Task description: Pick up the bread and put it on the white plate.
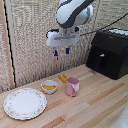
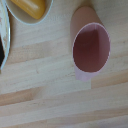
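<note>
Status: nothing of the task done as far as I can judge; approach, grasp, lift and placing all remain. My gripper hangs high above the worktop, well clear of everything, its blue fingertips standing apart with nothing between them. Bread: one small orange-yellow oblong chunk, lying on the bare wood between the bowl and the pink cup, just behind both, touching neither that I can make out; too small in the exterior view to tell texture or whether it is crusted. It does not show in the wrist view, which takes in only the cup seen from above, an edge of the bowl with its yellow food, and a sliver of patterned rim. Plate: large, round, flat, white with a faint brownish rim, nothing on it, lying near the exterior view's left, beside the bowl and apart from the bread. Also present: black appliance at the exterior view's right. Judgement: the bread looks light and possibly soft, so a gentle close should suffice; its place close by cup and bowl leaves little room for my fingertips on the way down
</note>
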Controlling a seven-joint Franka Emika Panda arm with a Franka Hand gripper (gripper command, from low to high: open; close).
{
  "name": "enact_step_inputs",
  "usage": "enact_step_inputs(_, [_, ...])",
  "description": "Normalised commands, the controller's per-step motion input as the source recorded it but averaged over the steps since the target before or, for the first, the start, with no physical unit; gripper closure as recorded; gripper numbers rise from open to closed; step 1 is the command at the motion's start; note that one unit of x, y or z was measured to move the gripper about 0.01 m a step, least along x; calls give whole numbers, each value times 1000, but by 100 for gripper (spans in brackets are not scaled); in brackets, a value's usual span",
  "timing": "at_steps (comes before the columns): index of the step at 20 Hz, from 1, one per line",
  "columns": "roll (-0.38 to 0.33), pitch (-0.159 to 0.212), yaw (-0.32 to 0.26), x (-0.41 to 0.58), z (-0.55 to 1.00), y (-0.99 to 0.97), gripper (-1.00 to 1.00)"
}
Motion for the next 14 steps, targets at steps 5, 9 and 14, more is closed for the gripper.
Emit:
enact_step_inputs(5, [73, 0, -14, 191, -17, -594, -100])
enact_step_inputs(9, [99, 0, -2, 167, -54, -690, -100])
enact_step_inputs(14, [76, 13, 7, 230, -116, -523, -100])
